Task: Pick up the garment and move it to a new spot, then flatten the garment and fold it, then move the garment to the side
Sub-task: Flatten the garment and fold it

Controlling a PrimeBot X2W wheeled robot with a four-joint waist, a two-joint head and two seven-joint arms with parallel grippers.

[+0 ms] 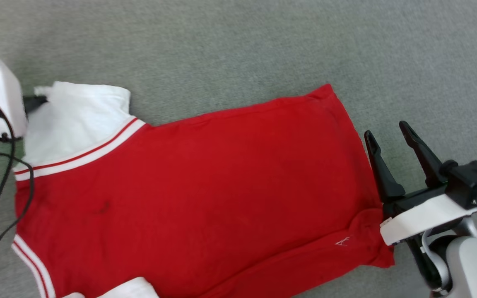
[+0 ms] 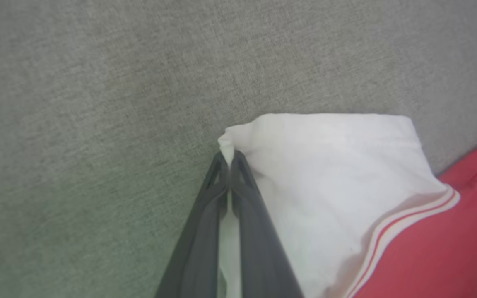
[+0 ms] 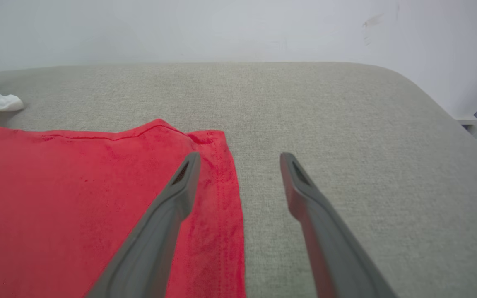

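1. My left claw [image 2: 230, 159] pinches the white sleeve corner of the red soft-fabric jersey T-shirt [image 1: 205, 182].
2. It lies flat on grey woven upholstery [image 1: 238, 41] (striped trim showing).
3. My right claw [image 1: 383, 129], spread, sits at its hem edge.

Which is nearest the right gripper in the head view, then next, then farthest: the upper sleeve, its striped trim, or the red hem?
1. Red hem, beside the right gripper.
2. Striped trim, far across, upper left.
3. Upper sleeve, just beyond the trim, far left.

Left end effector [image 2: 231, 159] pinched closed; right end effector [image 3: 240, 157] spread wide.
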